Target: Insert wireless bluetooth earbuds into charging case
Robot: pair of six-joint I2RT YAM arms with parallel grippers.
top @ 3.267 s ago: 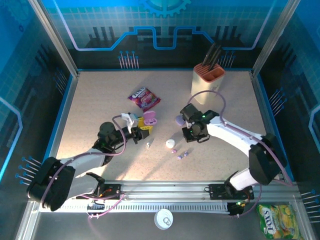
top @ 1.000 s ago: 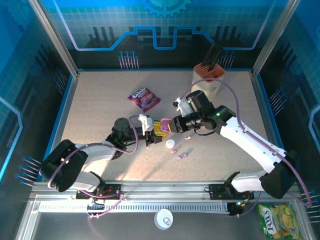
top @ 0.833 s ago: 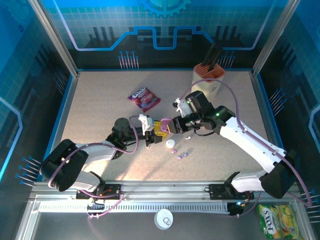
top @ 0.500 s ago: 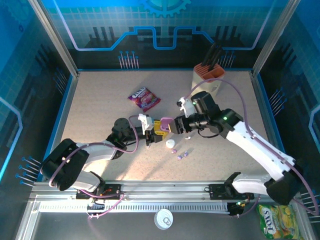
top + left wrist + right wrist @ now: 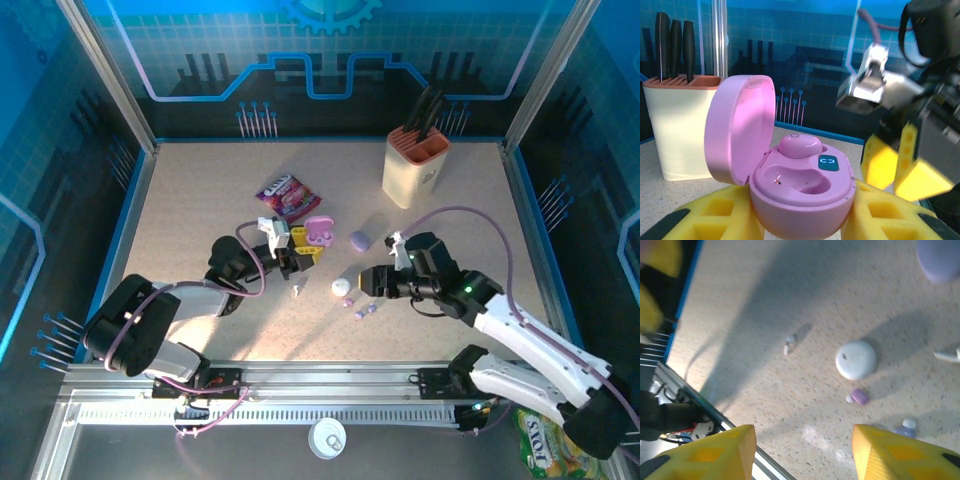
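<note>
Background clutter on the speckled table [image 5: 200, 200]
Cream knife block [image 5: 415, 172] with black-handled knives [image 5: 427, 106] stands upright near the far right corner; a purple snack packet [image 5: 287, 196] lies flat, well apart from it. Off the table, a yellow-green snack bag [image 5: 548, 440] sits near right, and a white round disc [image 5: 327, 437] sits by the front rail.

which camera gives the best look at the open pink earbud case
Left wrist. The pink charging case sits centre frame, lid hinged open, one pink earbud seated in a well and the other well empty, yellow fingers either side. Top external shows it as a small pink shape, too small for its wells.
</note>
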